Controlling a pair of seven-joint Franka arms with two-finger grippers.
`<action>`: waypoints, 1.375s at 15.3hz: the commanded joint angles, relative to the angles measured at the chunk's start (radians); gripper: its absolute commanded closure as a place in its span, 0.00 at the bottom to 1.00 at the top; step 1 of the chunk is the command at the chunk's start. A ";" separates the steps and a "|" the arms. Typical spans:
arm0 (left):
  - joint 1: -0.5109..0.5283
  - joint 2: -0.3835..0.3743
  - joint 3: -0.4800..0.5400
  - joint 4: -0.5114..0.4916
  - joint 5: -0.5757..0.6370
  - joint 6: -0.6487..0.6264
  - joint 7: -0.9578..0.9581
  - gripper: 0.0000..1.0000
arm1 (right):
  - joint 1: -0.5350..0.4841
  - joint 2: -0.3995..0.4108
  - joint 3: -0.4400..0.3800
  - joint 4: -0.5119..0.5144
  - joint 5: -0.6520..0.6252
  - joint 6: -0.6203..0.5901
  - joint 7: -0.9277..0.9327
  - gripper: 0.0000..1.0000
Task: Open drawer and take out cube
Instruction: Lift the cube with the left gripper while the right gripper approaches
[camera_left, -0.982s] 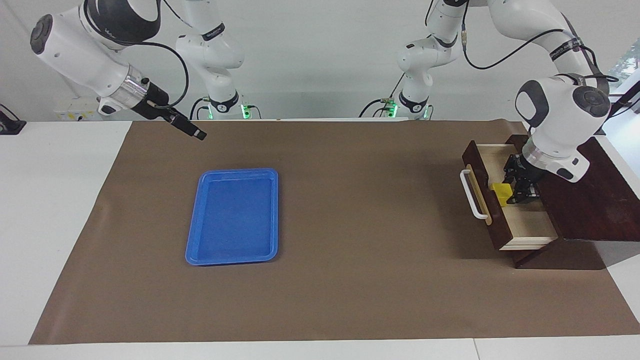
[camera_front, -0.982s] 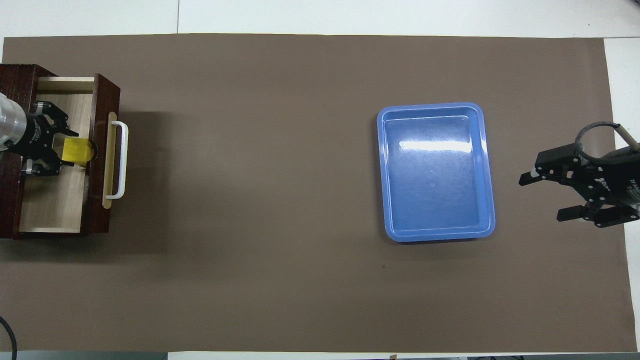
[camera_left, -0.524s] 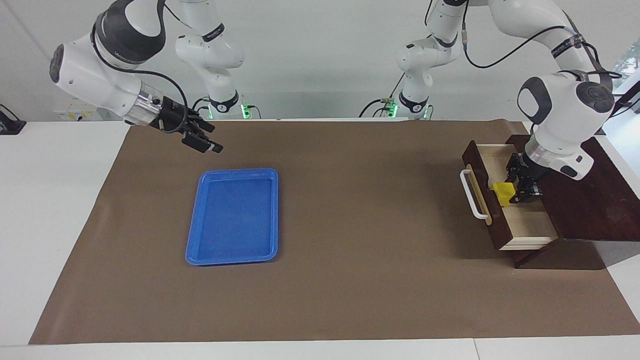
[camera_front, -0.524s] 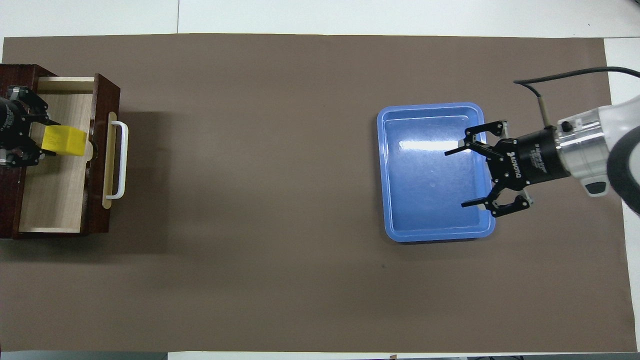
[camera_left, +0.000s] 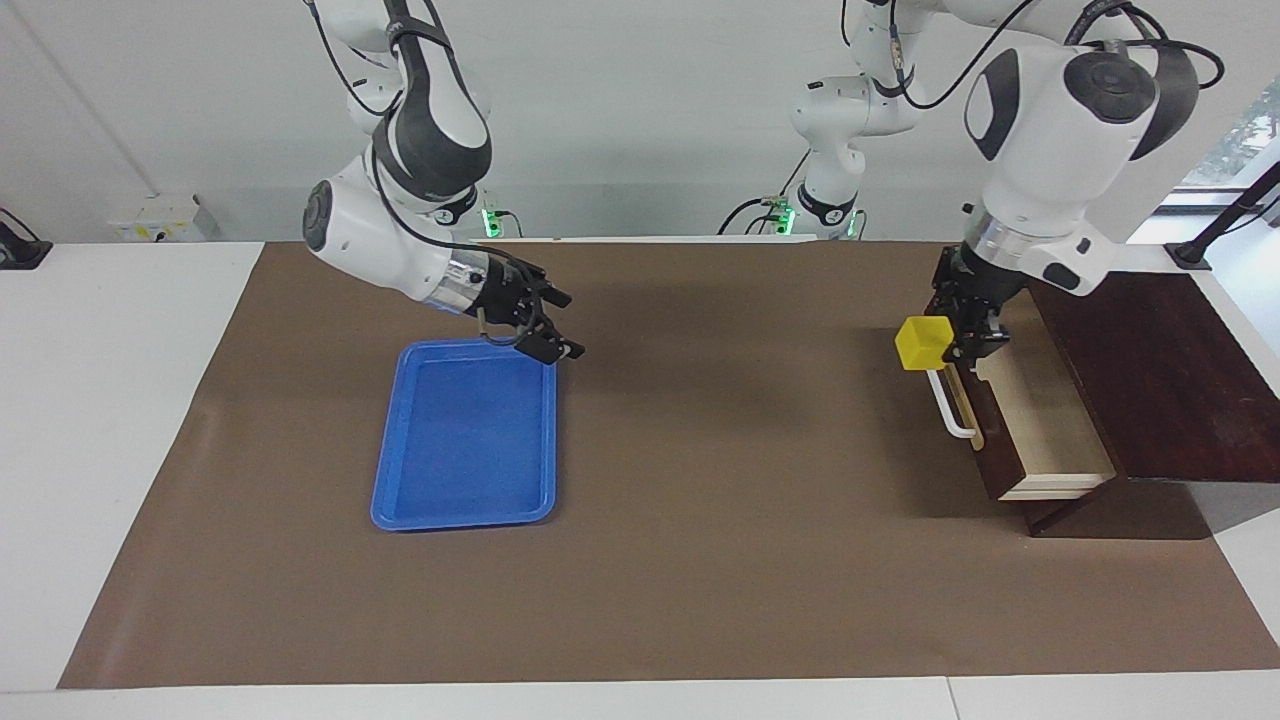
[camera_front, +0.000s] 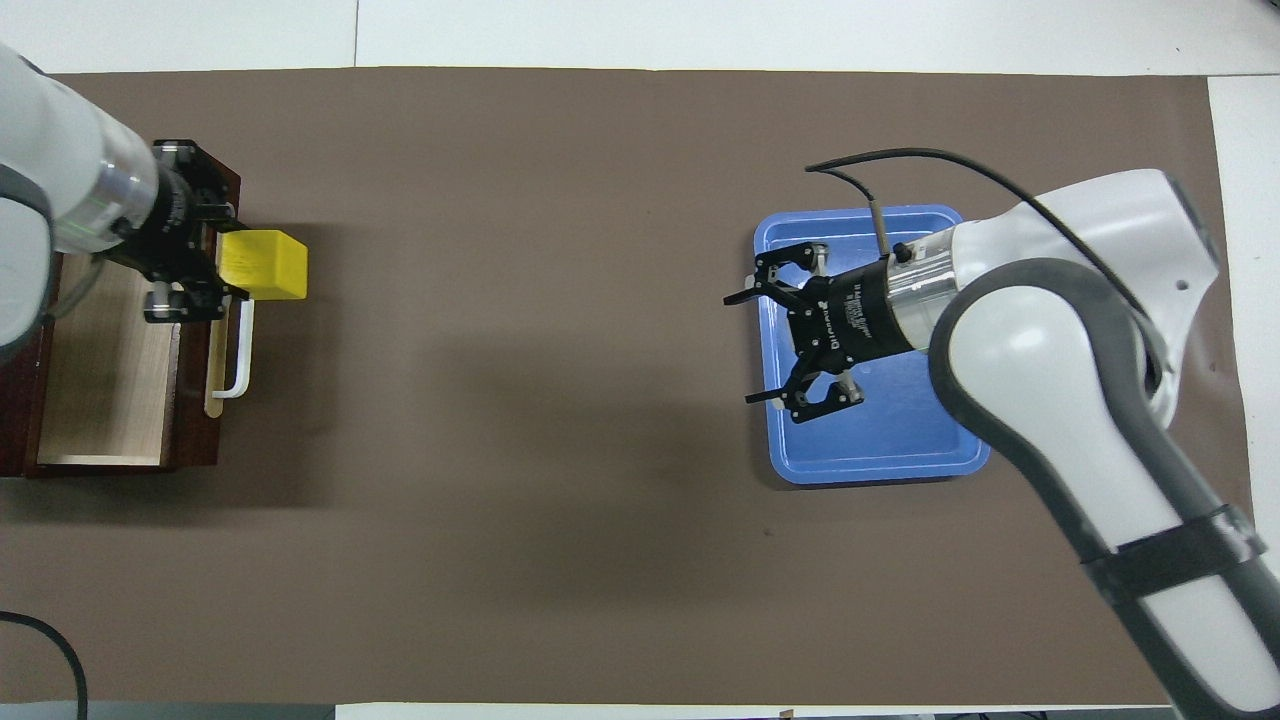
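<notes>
The drawer (camera_left: 1045, 425) (camera_front: 110, 375) of the dark brown box (camera_left: 1150, 370) stands pulled out, showing its pale wood floor with nothing on it. Its white bar handle (camera_left: 950, 410) (camera_front: 240, 350) faces the middle of the table. My left gripper (camera_left: 950, 338) (camera_front: 222, 266) is shut on the yellow cube (camera_left: 923, 343) (camera_front: 263, 265), holding it in the air over the drawer front and handle. My right gripper (camera_left: 566, 324) (camera_front: 740, 349) hangs open over the blue tray's edge, holding nothing.
The flat blue tray (camera_left: 465, 440) (camera_front: 900, 445) lies on the brown mat toward the right arm's end. The box sits at the mat's edge at the left arm's end. Bare mat (camera_left: 740, 450) stretches between tray and drawer.
My left gripper has lifted the cube out of the drawer and carried it over the drawer front. My right arm has swung in from the table's end to over the tray.
</notes>
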 joint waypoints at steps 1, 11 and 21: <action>-0.101 0.024 0.014 0.023 -0.013 0.019 -0.181 1.00 | 0.066 0.000 -0.003 -0.054 0.070 0.105 0.026 0.00; -0.211 0.027 0.013 -0.103 -0.013 0.157 -0.403 1.00 | 0.278 0.247 -0.003 0.153 0.070 0.338 0.235 0.00; -0.229 0.027 0.013 -0.138 -0.011 0.191 -0.403 1.00 | 0.291 0.449 -0.005 0.492 -0.051 0.233 0.390 0.00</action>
